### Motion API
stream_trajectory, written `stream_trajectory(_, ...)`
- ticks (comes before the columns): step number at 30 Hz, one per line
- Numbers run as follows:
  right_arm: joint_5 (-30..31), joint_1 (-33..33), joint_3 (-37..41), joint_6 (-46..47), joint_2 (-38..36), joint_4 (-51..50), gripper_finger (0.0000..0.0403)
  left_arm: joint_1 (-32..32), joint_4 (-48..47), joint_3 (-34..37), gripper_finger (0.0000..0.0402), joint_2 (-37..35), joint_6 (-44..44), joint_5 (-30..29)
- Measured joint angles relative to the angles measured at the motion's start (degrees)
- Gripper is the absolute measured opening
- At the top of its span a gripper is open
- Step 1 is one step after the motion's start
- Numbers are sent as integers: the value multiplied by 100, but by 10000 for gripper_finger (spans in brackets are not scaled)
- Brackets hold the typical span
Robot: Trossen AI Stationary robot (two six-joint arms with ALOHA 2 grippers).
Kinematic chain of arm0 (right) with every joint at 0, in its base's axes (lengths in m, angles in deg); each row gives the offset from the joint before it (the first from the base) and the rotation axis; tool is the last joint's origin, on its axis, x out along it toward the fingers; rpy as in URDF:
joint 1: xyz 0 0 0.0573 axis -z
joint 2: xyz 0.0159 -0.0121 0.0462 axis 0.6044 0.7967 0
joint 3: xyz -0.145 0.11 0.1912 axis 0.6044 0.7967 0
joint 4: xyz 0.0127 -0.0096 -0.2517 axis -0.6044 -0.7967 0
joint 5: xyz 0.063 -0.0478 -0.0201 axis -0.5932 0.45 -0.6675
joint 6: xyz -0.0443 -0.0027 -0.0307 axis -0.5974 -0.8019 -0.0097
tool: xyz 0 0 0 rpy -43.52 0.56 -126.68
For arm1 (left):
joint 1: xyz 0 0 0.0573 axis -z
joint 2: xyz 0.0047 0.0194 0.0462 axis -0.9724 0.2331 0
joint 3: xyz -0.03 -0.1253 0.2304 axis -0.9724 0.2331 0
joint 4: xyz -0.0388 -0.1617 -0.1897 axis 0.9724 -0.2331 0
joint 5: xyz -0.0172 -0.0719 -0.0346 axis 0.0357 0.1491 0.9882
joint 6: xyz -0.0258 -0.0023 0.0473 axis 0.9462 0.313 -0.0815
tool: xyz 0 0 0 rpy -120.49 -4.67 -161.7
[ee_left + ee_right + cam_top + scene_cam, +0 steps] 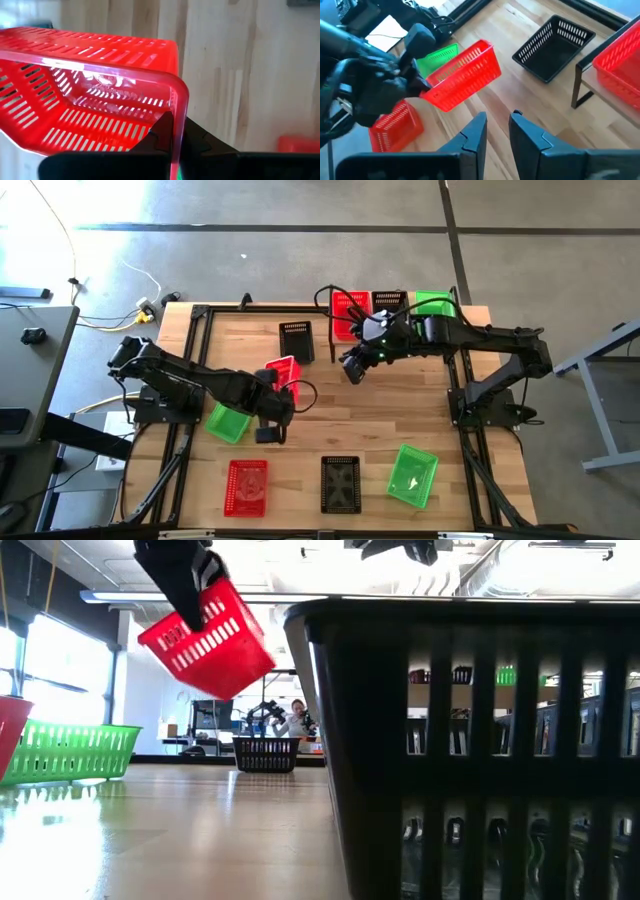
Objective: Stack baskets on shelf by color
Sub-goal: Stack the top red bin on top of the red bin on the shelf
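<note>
My left gripper [275, 408] is shut on a red basket [284, 372], which hangs tilted above the table's middle [210, 640] [465, 75]. My right gripper [497, 132] hovers open, with nothing between its fingers, just to the right of that basket [352, 368]. On the shelf [578, 85] at the far edge stand a red basket [349, 310], a black one [388, 302] and a green one [435, 305]. A black basket [296, 340] rests on its bottom on the table to the left of the shelf. My left gripper holds the red basket by the rim of one end wall [177, 117], one finger [162, 135] inside the basket and the other [200, 142] outside. The fingers come slanting down from the table's left. The basket is lifted clear and tilted, its open side turned up and toward the left.
A green basket [227, 422] lies under my left arm. Along the near edge stand a red basket [246, 485], a black one [340, 483] and a green one [412, 475]. The near black basket [480, 740] fills the right of the low view.
</note>
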Motion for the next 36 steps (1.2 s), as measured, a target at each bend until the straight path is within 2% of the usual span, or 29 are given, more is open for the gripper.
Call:
stream_trajectory(7, -598, -131, 0, -606, 305, 42, 69, 188, -24, -341, 0, -2, -1804, -254)
stream_trajectory(12, -977, -242, 0, -2124, 452, 167, 69, 277, -136, -500, 0, -7, -3005, 13)
stream_trajectory(19, -1028, -492, 0, -4148, 473, 362, 69, 280, -251, -549, 0, -11, -3833, 391)
stream_trajectory(24, -1031, -576, 0, -4841, 593, 419, 69, 260, -208, -549, 0, -9, -4091, 416)
stream_trajectory(27, -880, -581, 0, -4789, 662, 520, 69, 251, -185, -549, 0, -11, -4102, 366)
stream_trajectory(30, -500, -486, 0, -3888, 756, 622, 69, 277, -189, -549, 0, -9, -4205, 225)
stream_trajectory(36, -555, -211, 0, -2391, 779, 703, 69, 428, -278, -549, 0, -9, -5143, -314)
